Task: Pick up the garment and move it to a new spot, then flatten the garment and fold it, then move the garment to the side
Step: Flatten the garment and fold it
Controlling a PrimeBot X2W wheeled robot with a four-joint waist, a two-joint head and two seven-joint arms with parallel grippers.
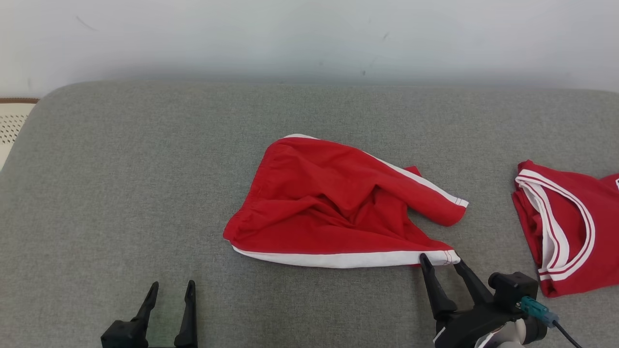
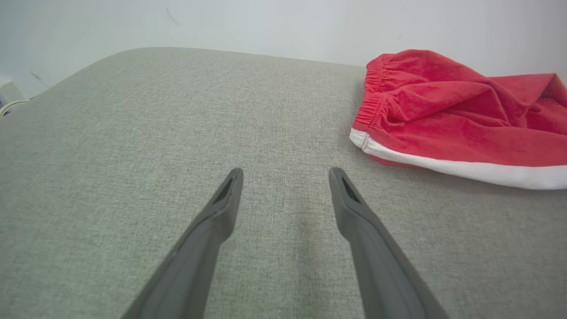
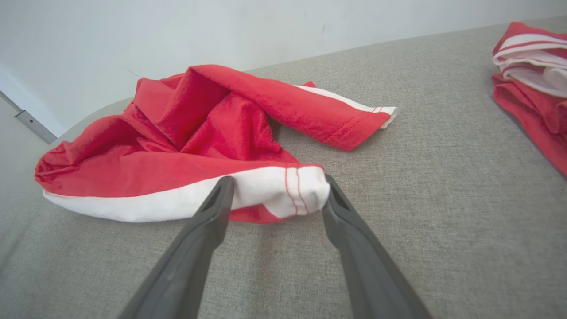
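The red shorts (image 1: pixel 333 203) lie crumpled about the middle of the grey fabric-covered surface (image 1: pixel 145 169). Folds bunch up at their centre, so how the two legs lie over each other is hard to make out. To the right of the shorts, well apart, a red jersey (image 1: pixel 570 227) with white-trimmed openings is cut off by the picture's edge, and I cannot tell how much more of it there is. Far to the left of the shorts, past the surface's rounded corner, a pale perforated thing (image 1: pixel 12 125) is cropped too short to name.

The right end effector (image 1: pixel 441 260) is at the near-right corner of the shorts, jaws spread and gripping nothing, its fingers on either side of the white-striped hem corner. From the head view the tips merge with the cloth. The right wrist view is plainer: one fingertip (image 3: pixel 343 212) touches the end of the hem, and the other lies in front of the white stripe.

The left end effector (image 1: pixel 172 285) sits to the near-left of the shorts, apart from them, jaws wide over bare fabric. The left wrist view brings out the gathered elastic waistband (image 2: pixel 374 97), which the head view flattens into a plain red edge.
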